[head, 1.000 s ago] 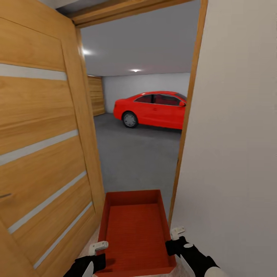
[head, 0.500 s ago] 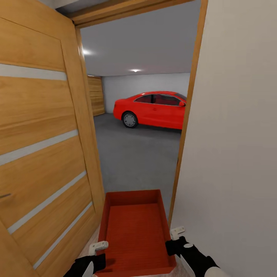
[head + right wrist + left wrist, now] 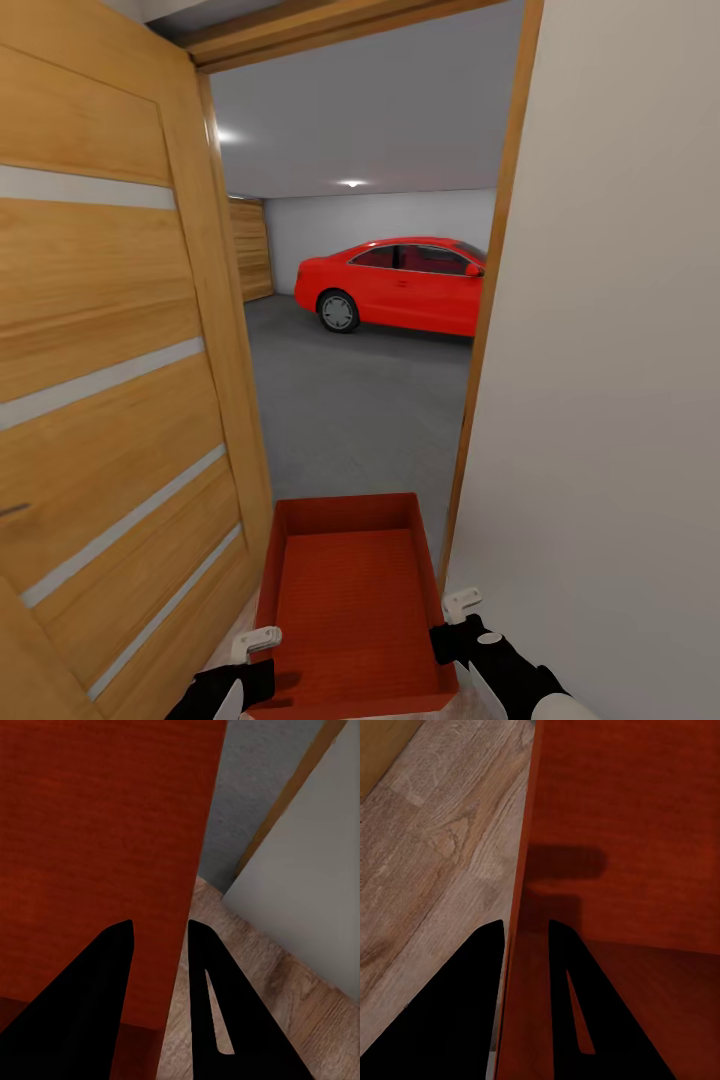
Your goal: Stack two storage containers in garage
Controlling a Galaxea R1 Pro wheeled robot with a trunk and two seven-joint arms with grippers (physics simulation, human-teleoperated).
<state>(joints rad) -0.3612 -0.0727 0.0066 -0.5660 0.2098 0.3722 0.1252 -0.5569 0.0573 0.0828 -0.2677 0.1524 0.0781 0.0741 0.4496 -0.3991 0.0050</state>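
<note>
One red bin (image 3: 352, 600) carried at the doorway (image 3: 492, 300), clamped by two grippers: left gripper (image 3: 523, 945) and right gripper (image 3: 159, 945) each pinching a side wall. Beyond the doorway, one red car (image 3: 395, 283) on grey floor (image 3: 350, 400).

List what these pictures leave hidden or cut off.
- Red car: its front is hidden behind the door frame, head view.
- Storage container: near end cut by the picture's lower edge, head view.
- Left hand and right hand: each straddles a container wall; actual contact cannot be told, wrist views.
</note>
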